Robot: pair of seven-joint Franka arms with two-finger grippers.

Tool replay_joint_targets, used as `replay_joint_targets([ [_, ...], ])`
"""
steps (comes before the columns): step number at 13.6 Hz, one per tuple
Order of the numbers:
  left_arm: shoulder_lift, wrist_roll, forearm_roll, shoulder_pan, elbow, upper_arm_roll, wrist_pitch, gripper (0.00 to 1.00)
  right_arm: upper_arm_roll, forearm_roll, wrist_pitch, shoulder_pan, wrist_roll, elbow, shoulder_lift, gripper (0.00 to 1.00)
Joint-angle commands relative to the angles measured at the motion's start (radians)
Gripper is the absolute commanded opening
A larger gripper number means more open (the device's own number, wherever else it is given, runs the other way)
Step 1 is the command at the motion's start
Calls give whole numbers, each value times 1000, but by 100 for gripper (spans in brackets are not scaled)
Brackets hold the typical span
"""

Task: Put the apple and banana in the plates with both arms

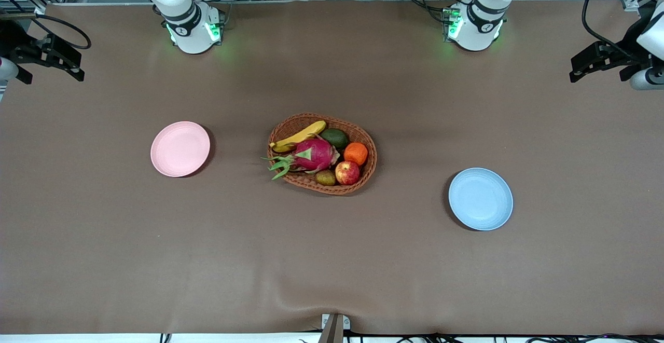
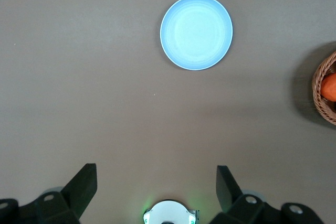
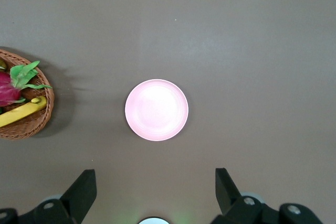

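Observation:
The apple [image 1: 347, 172] lies in the wicker basket [image 1: 366, 136] at the table's middle, on the side nearer the front camera. The banana [image 1: 300, 136] lies along the basket's edge nearer the robots' bases; it also shows in the right wrist view [image 3: 21, 113]. The pink plate [image 1: 180, 149] sits toward the right arm's end, the blue plate [image 1: 480, 199] toward the left arm's end; both are bare. My left gripper [image 2: 156, 174] is open and empty, high over the table between its base and the blue plate [image 2: 196, 32]. My right gripper [image 3: 155, 178] is open and empty, high over the pink plate's [image 3: 156, 109] side. Both grippers show in the front view.
The basket also holds a pink dragon fruit [image 1: 314, 154], an orange [image 1: 356, 153], a dark green avocado [image 1: 335, 137] and a small brown-green kiwi [image 1: 325, 177]. The black things at both table ends [image 1: 52, 55] [image 1: 602, 60] are my grippers.

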Motion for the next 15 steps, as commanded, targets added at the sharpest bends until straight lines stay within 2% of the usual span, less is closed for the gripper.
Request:
replay_joint_targets([
  [1,-1,8,-13,7,20,1,-11,100,-3,-10,-4,10,-4,22,15,100],
  [15,28,4,-16,1,40,1,0,100,-6,-10,-5,15,-7,24,15,100],
])
